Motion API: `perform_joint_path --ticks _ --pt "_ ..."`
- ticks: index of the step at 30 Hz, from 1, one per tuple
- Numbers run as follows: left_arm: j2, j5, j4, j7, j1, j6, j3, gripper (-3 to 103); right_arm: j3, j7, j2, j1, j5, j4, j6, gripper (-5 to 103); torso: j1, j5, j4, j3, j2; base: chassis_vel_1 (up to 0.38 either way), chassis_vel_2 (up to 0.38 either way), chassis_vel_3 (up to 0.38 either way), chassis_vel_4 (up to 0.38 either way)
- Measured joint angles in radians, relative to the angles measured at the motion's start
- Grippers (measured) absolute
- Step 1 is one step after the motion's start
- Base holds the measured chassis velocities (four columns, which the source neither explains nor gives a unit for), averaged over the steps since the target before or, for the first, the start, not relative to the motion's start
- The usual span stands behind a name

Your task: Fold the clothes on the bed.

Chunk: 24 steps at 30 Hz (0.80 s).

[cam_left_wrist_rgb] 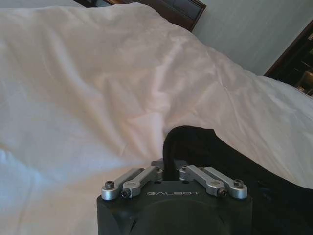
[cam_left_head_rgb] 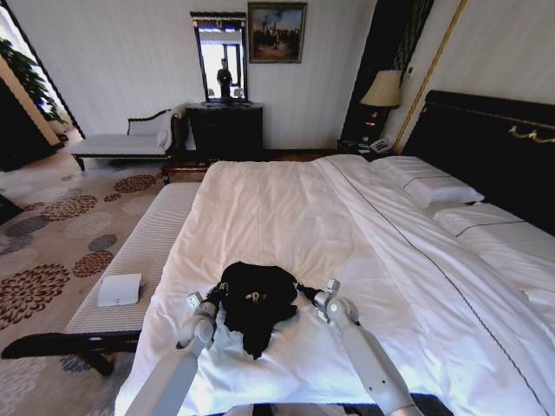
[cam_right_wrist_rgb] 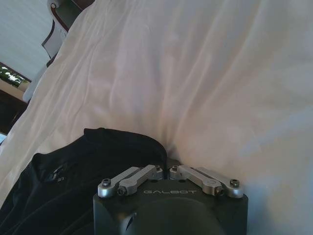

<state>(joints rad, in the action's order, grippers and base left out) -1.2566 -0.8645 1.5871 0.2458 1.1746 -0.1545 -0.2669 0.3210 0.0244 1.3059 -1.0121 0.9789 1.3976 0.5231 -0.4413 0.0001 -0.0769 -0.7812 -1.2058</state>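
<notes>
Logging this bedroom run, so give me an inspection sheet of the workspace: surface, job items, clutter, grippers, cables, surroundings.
Surface: bed, white duvet, wrinkled.
Job's things: black T-shirt bunched near the foot edge.
Clutter: white pad on the striped bench.
Grippers: left gripper closing and right gripper shut, each on a T-shirt edge, at opposite sides.
Cables: nothing seen.
Surroundings: pillows, lamp, dresser, chaise, patterned carpet.

T-shirt is bunched into a heap, so sleeves are hidden in the folds, but lettering shows. Left gripper fingertips are buried in black cloth; right gripper tips pinch the cloth's edge. Bed is cut off by frame's bottom & right edges.
</notes>
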Motion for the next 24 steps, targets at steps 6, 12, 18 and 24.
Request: perform_joint_path --ticks 6,12,18,24 --pt "0.004 0.007 0.015 -0.005 0.012 0.001 0.000 1 0.010 0.007 -0.004 -0.012 0.000 0.016 0.000 1 0.000 -0.0001 -0.0001 0.000 0.000 0.000 0.000 0.000 0.000" --pt "0.025 0.047 0.076 -0.015 0.054 0.005 -0.002 1 0.011 0.023 -0.012 -0.039 0.015 0.106 0.002 1 0.000 -0.0002 -0.0002 0.000 0.000 0.000 0.000 0.000 0.000" --pt "0.059 0.081 0.177 -0.019 0.114 0.006 -0.021 1 0.011 0.041 -0.018 -0.086 0.038 0.251 0.014 1 0.000 -0.0003 -0.0002 0.000 0.000 0.000 0.000 0.000 0.000" --pt "0.066 0.091 0.203 -0.012 0.121 0.006 -0.037 10 0.015 0.053 -0.019 -0.110 0.040 0.281 0.016 1 0.000 -0.0001 -0.0001 0.000 0.000 0.000 0.000 0.000 0.000"
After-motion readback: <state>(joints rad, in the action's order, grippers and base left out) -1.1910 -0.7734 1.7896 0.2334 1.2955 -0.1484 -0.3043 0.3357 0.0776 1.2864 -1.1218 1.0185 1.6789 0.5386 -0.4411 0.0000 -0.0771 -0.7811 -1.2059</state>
